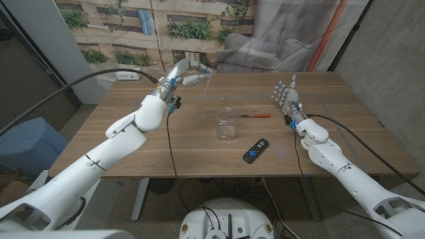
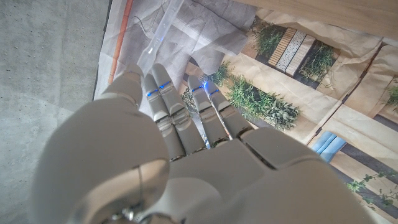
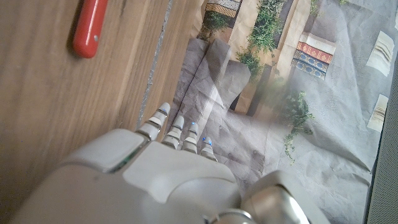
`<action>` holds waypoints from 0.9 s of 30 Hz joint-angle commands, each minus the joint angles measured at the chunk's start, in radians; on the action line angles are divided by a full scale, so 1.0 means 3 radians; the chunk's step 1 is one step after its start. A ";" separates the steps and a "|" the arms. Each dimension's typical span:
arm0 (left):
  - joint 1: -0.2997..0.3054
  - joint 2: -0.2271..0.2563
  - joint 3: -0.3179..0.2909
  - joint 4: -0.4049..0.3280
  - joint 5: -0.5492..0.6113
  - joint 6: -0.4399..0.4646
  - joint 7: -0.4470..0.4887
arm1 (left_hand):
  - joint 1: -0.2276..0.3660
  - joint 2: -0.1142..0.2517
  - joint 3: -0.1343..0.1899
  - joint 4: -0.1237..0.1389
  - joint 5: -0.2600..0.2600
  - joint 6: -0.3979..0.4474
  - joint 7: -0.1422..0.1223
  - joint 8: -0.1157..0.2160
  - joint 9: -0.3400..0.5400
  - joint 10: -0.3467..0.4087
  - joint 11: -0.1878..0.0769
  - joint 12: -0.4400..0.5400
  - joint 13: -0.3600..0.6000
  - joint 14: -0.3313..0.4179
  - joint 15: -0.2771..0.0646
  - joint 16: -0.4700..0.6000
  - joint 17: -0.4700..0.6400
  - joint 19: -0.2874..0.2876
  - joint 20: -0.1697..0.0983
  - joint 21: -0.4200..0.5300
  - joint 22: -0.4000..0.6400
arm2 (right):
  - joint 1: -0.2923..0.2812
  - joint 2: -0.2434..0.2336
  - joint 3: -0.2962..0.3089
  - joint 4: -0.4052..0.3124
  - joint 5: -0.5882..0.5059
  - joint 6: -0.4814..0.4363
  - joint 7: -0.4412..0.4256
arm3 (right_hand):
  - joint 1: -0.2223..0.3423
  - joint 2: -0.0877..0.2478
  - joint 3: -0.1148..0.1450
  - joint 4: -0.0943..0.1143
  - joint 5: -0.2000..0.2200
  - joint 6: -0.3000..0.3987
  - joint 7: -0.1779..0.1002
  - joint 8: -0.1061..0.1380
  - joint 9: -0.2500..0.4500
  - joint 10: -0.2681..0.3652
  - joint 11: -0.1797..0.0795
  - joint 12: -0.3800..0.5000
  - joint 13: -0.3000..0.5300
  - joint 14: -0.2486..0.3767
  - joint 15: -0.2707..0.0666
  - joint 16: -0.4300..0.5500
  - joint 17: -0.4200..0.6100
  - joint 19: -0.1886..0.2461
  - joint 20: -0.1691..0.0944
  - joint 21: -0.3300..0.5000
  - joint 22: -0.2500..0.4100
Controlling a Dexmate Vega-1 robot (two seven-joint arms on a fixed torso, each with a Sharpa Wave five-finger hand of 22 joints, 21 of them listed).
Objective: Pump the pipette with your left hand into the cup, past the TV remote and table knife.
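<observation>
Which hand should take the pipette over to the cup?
Left hand: it already holds the pipette raised behind the cup. The right hand stands apart with nothing in it.

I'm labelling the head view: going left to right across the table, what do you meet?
Left robot hand holding the pipette → cup → TV remote → right robot hand.

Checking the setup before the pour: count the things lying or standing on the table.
3. The cup stands mid-table, the table knife lies just right of it, and the TV remote lies nearer the front edge. The pipette is held up by the left robot hand.
</observation>
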 commanded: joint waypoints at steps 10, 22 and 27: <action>0.0094 -0.0141 0.0061 0.0359 -0.0092 -0.0293 0.0193 | -0.0050 0.0011 0.0034 0.0016 0.0015 -0.0005 -0.0012 -0.0008 0.0010 -0.0033 -0.0013 -0.0010 0.0005 -0.0009 -0.0457 0.0001 0.0002 0.0027 -0.0012 0.0012 0.0008 | 0.0000 0.0000 0.0000 -0.0002 0.0001 -0.0002 0.0000 | 0.0000 0.0193 -0.0022 0.0002 0.0019 0.0009 -0.0032 0.0022 0.0012 0.0001 -0.0009 0.0010 0.0009 -0.0021 -0.0279 0.0019 0.0015 0.0017 0.0005 0.0012 0.0018; 0.0130 -0.0158 0.0060 0.0586 -0.0105 -0.0501 0.0272 | -0.0060 0.0008 0.0041 0.0014 0.0014 -0.0014 -0.0026 -0.0008 0.0009 -0.0047 -0.0013 -0.0011 0.0005 -0.0006 -0.0460 0.0002 0.0002 0.0041 -0.0016 0.0018 0.0008 | 0.0001 0.0000 0.0000 -0.0002 0.0000 -0.0002 -0.0001 | 0.0000 0.0193 -0.0022 0.0002 0.0019 0.0008 -0.0030 0.0022 0.0012 0.0010 -0.0009 0.0014 0.0009 -0.0019 -0.0281 0.0020 0.0015 0.0017 0.0006 0.0012 0.0018; 0.0132 -0.0156 0.0062 0.0631 -0.0096 -0.0508 0.0284 | -0.0072 -0.0006 0.0037 0.0013 0.0012 -0.0023 -0.0037 -0.0010 0.0009 -0.0064 -0.0012 -0.0016 0.0003 -0.0007 -0.0456 0.0002 0.0003 0.0042 -0.0019 0.0018 0.0009 | 0.0001 0.0000 0.0000 -0.0003 0.0000 -0.0003 -0.0001 | 0.0000 0.0192 -0.0022 0.0002 0.0019 0.0009 -0.0028 0.0022 0.0012 0.0003 -0.0007 0.0011 0.0009 -0.0018 -0.0280 0.0020 0.0015 0.0016 0.0006 0.0012 0.0018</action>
